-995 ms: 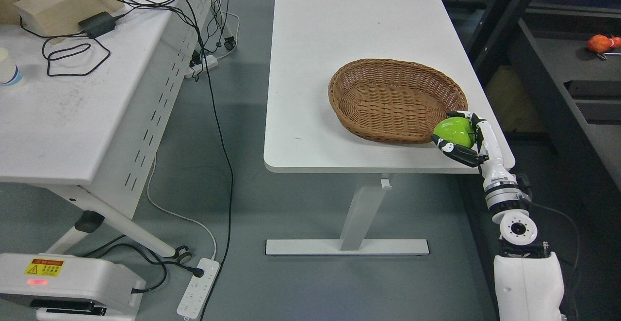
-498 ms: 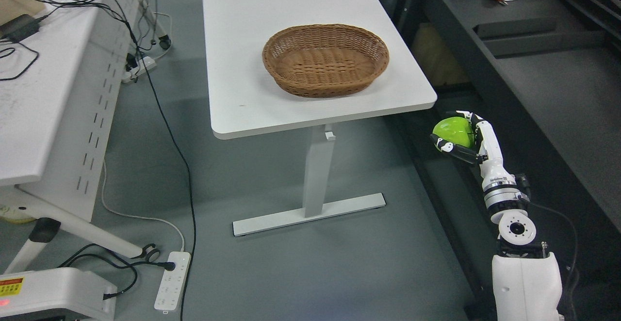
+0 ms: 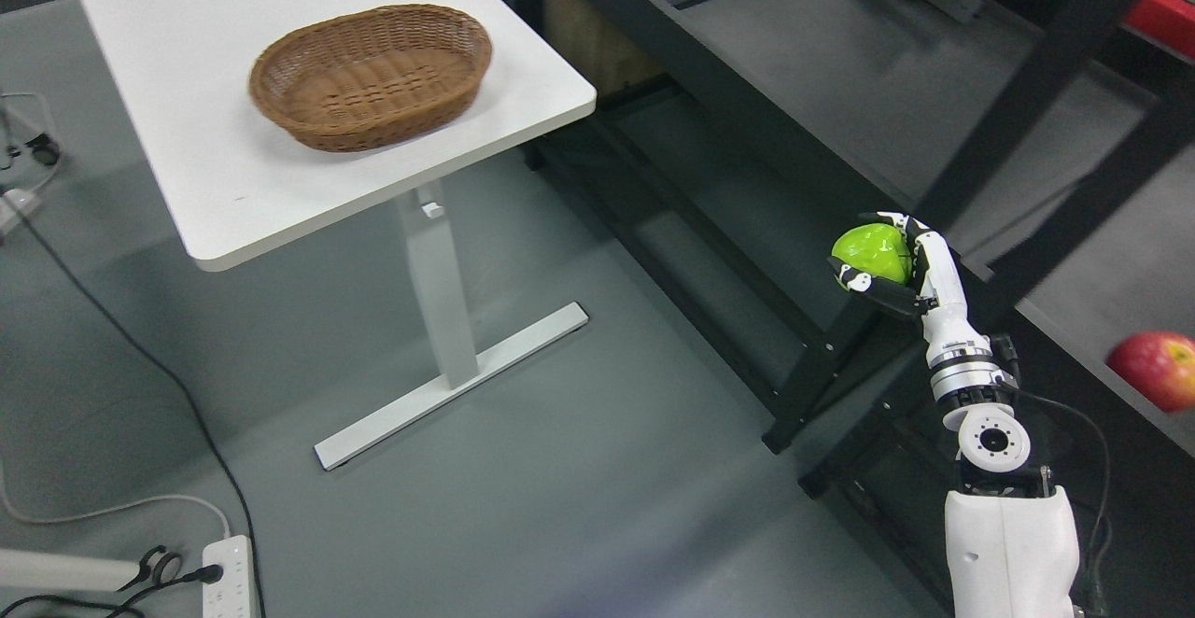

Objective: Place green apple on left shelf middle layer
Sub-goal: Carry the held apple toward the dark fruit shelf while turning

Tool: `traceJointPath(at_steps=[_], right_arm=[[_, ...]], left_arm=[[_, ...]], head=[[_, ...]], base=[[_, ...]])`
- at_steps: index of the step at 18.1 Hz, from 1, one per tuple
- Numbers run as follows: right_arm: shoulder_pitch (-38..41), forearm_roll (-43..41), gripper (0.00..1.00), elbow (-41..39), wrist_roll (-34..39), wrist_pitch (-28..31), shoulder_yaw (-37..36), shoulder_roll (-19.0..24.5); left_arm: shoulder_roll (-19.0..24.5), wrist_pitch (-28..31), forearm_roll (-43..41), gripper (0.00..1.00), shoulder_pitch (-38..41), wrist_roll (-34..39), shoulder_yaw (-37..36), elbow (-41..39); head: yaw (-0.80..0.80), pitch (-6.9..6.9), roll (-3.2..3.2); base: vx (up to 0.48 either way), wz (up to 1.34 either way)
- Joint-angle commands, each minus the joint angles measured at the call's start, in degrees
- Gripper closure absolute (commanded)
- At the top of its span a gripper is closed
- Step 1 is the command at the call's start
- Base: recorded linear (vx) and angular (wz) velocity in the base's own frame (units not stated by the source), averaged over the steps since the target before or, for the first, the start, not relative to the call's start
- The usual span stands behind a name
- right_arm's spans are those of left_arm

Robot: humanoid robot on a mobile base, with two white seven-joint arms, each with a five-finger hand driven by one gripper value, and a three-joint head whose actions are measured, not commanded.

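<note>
Before the dark shelf (image 3: 709,86), right hand (image 3: 887,268) raised on its arm from the lower right, fingers (image 3: 920,249) curled around green apple (image 3: 873,254), held in air clear of the shelf boards. Wicker basket (image 3: 369,77) near white table's (image 3: 168,189) right edge. Red apple (image 3: 1153,371) on shelf, far right.

A wicker basket (image 3: 371,77) sits on the white table (image 3: 233,198); a red apple (image 3: 1154,371) lies far right.

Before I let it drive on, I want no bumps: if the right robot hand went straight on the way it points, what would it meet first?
Most likely the dark shelf frame: the right robot hand, holding the green apple, points up toward its slanted post, though depth is unclear.
</note>
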Motion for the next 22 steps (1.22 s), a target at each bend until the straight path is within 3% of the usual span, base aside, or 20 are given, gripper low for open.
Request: traceJointPath(at_steps=[1,7,12,22], right_arm=[[0.1,0.0,0.97,-0.1,0.0,-0.2,-0.3,0.1],[-0.6,0.6,0.97,0.0,0.0,0.3,-0.2,0.0],[-3.1,2.6,0.98,0.1,-0.9,4.6,-0.1,-1.9],[-3.5,4.6,0.98,0.2,-1.6,5.5,-0.3,-2.8]], left_arm=[[1.0,0.0,0.0,0.00,0.0,0.0,0.0,0.0],[1.0,0.0,0.0,0.00,0.0,0.0,0.0,0.0],[1.0,0.0,0.0,0.00,0.0,-0.1,0.0,0.0],[1.0,0.0,0.0,0.00,0.0,-0.1,0.0,0.0]], head=[[0.00,0.00,0.00],[0.00,0.00,0.00],[0.00,0.00,0.00],[0.00,0.00,0.00]], base=[[-0.165,-0.79],[-0.138,-0.72],[-0.096,-0.51],[0.013,-0.17]])
